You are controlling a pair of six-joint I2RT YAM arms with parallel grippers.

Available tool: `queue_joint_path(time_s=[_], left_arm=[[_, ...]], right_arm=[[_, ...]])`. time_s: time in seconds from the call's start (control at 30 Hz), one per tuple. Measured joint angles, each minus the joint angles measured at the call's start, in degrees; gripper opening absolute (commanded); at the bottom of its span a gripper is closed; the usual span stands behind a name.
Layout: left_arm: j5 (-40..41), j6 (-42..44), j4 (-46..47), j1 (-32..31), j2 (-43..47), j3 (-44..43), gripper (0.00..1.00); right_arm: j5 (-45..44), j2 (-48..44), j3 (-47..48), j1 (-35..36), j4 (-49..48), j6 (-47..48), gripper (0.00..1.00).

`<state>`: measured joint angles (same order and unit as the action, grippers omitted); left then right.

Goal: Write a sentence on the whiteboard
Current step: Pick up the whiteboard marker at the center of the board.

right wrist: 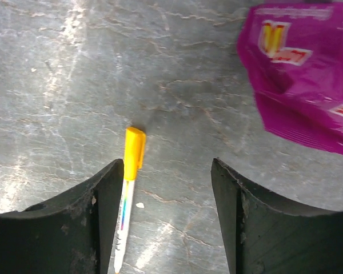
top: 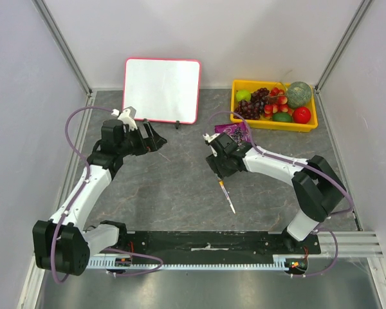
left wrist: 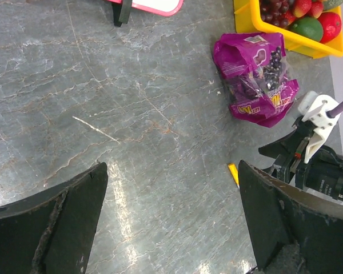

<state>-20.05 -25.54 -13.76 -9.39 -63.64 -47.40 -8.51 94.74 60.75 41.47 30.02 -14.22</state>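
So basically nothing's been written yet: the whiteboard [top: 162, 89] is totally blank, no marker strokes on it anywhere. It's standing on its little black feet at the far edge of the table [top: 180, 187], left of the yellow fruit tray [top: 270, 125], white face turned toward the arms. Its long side runs left-right.

The marker [right wrist: 128, 194] is lying flat on the table, cap on, not picked up. In the top view it runs roughly near-far with a slight slant, yellow cap at the far end and the other end angled toward the near right.

The right gripper [right wrist: 167, 188] hangs right over the cap end, jaws spread wide with nothing in them. The marker sits closer to one finger than centred. The left gripper [left wrist: 171, 188] is also wide open and empty, in front of the board, well apart from the purple snack bag [left wrist: 256, 77].

I'd say grabbing, uncapping and all the writing are left to do
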Motion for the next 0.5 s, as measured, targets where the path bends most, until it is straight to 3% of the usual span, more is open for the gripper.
queue_joint_path(time_s=[0.23,0.37,0.43,0.5], left_arm=[[0.0,0.0,-0.46,0.0,-1.07,-0.02,0.98],[0.02,0.07,-0.83,0.0,-1.16,-0.13,0.98],[0.02,0.15,-1.11,0.0,-1.16,-0.44,0.98],[0.0,0.46,-1.2,0.02,-1.14,-0.94,0.98]], right_arm=[[3.63,3.85,-0.09,1.44,-0.96,-0.35,0.51],[5.4,6.05,0.09,1.55,-1.55,-0.7,0.27],[5.81,6.43,0.31,1.55,-2.27,-0.74,0.04],[6.25,6.99,0.9,1.53,-2.49,-0.61,0.0]])
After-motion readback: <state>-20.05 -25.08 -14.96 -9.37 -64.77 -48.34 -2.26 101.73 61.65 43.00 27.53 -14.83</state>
